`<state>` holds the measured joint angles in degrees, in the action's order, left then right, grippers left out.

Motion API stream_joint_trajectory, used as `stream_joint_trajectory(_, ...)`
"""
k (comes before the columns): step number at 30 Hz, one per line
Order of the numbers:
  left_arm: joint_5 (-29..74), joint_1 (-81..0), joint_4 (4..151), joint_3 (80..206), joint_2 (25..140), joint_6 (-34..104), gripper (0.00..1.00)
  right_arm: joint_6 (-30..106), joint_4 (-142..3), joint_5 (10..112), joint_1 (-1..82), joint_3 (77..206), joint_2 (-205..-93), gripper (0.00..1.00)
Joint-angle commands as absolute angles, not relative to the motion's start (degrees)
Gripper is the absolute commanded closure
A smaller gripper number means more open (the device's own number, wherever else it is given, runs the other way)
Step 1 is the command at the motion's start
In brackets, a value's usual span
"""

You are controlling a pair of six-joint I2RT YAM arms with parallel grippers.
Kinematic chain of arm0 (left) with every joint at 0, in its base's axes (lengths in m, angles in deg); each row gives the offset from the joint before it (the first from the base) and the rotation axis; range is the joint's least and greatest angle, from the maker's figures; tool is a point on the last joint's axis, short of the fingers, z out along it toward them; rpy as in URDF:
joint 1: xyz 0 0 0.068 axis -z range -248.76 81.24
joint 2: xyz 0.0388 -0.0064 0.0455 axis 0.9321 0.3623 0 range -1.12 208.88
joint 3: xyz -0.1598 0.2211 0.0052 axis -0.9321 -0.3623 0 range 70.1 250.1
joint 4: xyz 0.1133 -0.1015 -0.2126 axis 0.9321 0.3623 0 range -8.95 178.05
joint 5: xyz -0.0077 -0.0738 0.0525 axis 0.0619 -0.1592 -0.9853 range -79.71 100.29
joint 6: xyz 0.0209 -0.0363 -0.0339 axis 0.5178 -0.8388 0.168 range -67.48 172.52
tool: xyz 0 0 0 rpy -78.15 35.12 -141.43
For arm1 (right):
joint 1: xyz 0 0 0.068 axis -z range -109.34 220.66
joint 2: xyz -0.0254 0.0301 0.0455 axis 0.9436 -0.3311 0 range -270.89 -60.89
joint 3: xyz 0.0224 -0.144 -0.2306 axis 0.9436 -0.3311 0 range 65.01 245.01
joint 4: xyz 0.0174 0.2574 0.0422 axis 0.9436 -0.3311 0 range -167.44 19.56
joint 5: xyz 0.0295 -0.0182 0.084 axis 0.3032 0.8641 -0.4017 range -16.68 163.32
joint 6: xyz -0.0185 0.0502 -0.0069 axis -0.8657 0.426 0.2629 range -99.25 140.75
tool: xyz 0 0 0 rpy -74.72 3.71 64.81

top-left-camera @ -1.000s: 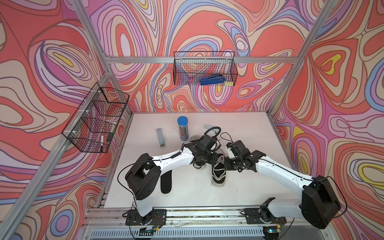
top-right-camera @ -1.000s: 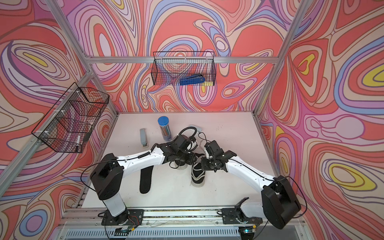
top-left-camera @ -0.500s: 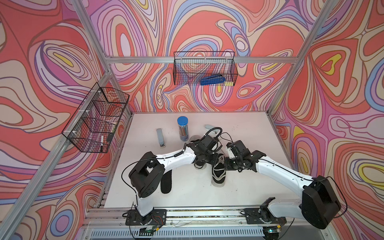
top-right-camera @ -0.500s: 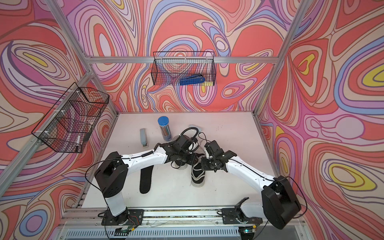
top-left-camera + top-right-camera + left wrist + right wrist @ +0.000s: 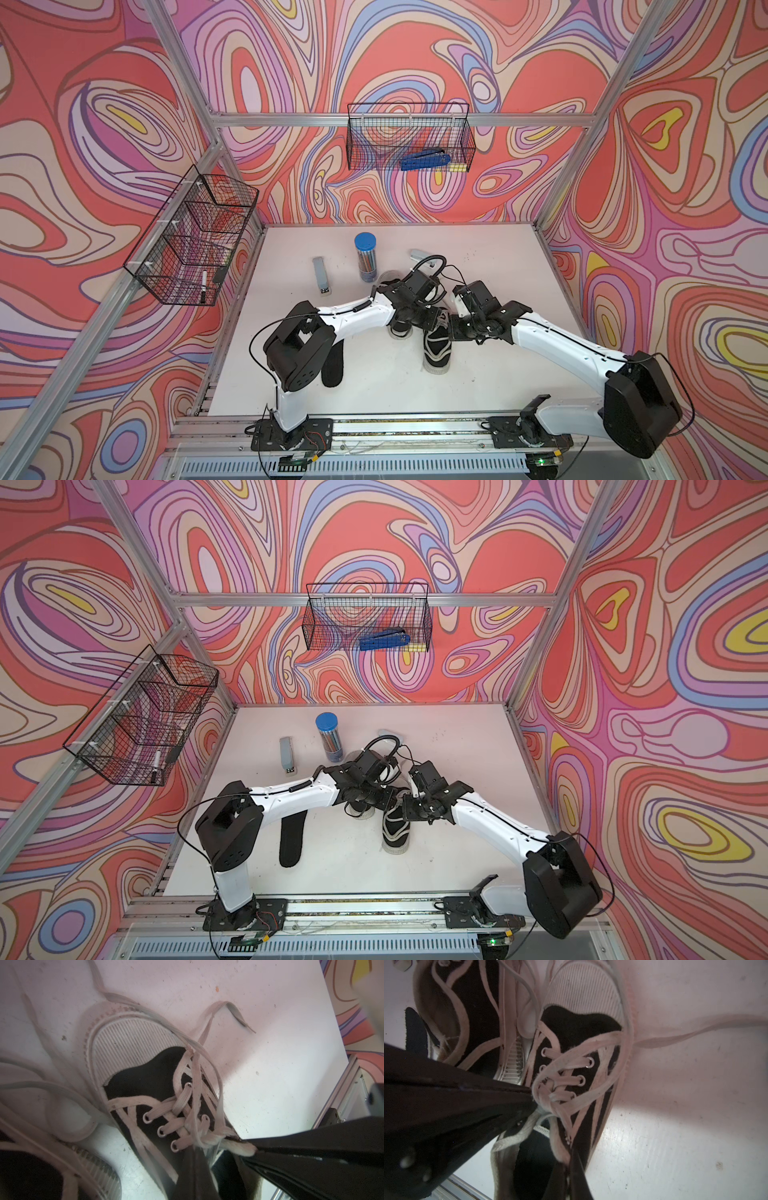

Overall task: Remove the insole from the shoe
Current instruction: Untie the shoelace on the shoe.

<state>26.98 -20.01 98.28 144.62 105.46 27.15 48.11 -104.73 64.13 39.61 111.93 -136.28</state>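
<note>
Black canvas shoe with white laces and a ribbed white rubber toe cap (image 5: 436, 353) stands sole-down on the white surface (image 5: 498, 270), mid-front, toe toward the arm bases, heel end between the two arms. The insole inside it is not discernible; the opening reads only as dark in both wrist views. Grip: right fingers (image 5: 577, 1178) closed, pinching one of the shoe's white laces near the knot. The left fingers (image 5: 192, 1176) are closed too, tips at the top of the lacing by the tongue; what sits between them, if anything, cannot be told. A second matching black shoe (image 5: 400, 330) sits just beside the first on the left arm's side, partly covered by that arm, laces trailing loose over the surface. A flat black loose insole (image 5: 332, 372) lies on the surface further left, partly under the left arm's elbow. Further back: clear tube with blue lid (image 5: 365, 257), grey stapler (image 5: 322, 276). Black wire basket on the back wall (image 5: 409, 137) holds a blue stapler (image 5: 424, 160).
</note>
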Motion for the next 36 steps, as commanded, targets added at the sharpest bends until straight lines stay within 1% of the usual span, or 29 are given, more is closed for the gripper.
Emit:
stream_joint_trajectory(1,24.6,-20.3,96.6,143.7,102.7,26.4,1.00,51.6,-104.8,68.6,40.4,111.4,-134.8,1.00)
stream_joint_trajectory(5,19.3,-20.4,90.4,139.3,98.6,23.6,1.00,55.7,-106.1,71.6,41.1,109.5,-135.0,1.00)
stream_joint_trajectory(8,14.8,-20.4,85.6,135.1,95.8,20.8,1.00,56.7,-106.5,71.2,41.1,108.0,-135.1,1.00)
stream_joint_trajectory(12,14.6,-20.3,80.6,131.9,95.2,17.9,1.00,55.2,-105.7,68.7,41.1,108.5,-134.9,1.00)
stream_joint_trajectory(13,15.4,-20.2,80.1,132.0,95.7,17.6,1.00,54.9,-105.3,67.5,41.1,109.4,-134.8,0.97)
stream_joint_trajectory(15,16.2,-19.7,79.4,132.1,96.5,17.8,1.00,54.8,-104.7,65.6,41.1,111.8,-134.2,0.79)
stream_joint_trajectory(16,16.6,-19.4,79.0,132.1,96.8,18.0,1.00,55.0,-104.7,64.7,41.1,113.4,-133.8,0.72)
stream_joint_trajectory(18,17.5,-19.1,78.3,132.1,96.9,18.0,1.00,56.0,-104.7,64.2,41.1,116.2,-132.5,0.64)
stream_joint_trajectory(22,19.2,-19.0,76.7,131.7,97.1,17.7,1.00,56.9,-102.8,65.2,41.1,117.9,-131.6,0.52)
stream_joint_trajectory(26,19.7,-18.9,76.1,131.4,97.3,17.3,1.00,59.4,-100.9,67.7,41.1,116.8,-134.0,0.50)
stream_joint_trajectory(28,19.4,-18.9,76.4,131.4,97.0,17.1,1.00,65.2,-97.5,66.2,41.0,115.5,-133.0,0.49)
stream_joint_trajectory(30,19.2,-18.8,76.3,130.9,96.8,16.8,1.00,74.7,-92.7,65.4,41.0,112.9,-129.6,0.48)
stream_joint_trajectory(32,19.1,-18.8,76.1,130.5,96.6,16.5,1.00,84.8,-87.5,66.6,41.0,109.5,-124.7,0.39)
stream_joint_trajectory(33,19.0,-18.8,75.8,130.1,96.5,16.3,1.00,89.4,-85.8,68.2,41.0,108.0,-122.3,0.32)
stream_joint_trajectory(35,19.1,-18.8,75.6,129.6,96.4,15.9,1.00,98.0,-84.9,71.7,41.0,106.6,-119.4,0.24)
stream_joint_trajectory(36,19.0,-18.8,75.5,129.6,96.3,15.9,1.00,103.1,-85.9,72.6,41.0,106.6,-119.2,0.23)
